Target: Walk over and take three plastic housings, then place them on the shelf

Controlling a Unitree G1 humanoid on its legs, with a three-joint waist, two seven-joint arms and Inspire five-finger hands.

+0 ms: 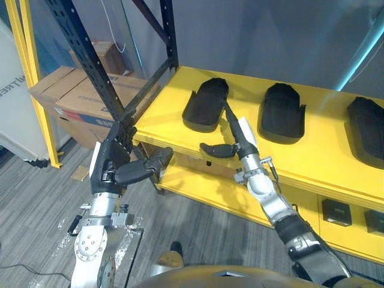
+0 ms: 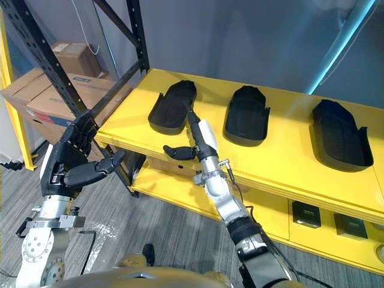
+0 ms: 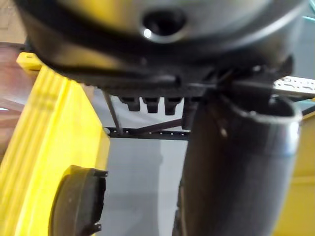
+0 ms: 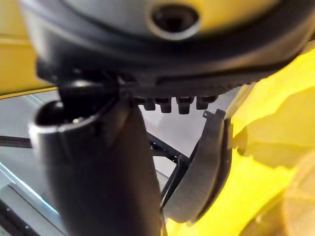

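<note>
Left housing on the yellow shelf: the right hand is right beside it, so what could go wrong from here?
1. The right hand is open, its straight fingers along the edge of the left housing; pulling back could drag or nudge it toward the front edge of the shelf.
2. The left hand hangs open close to the black post; a step or swing might knock it against that.
</note>
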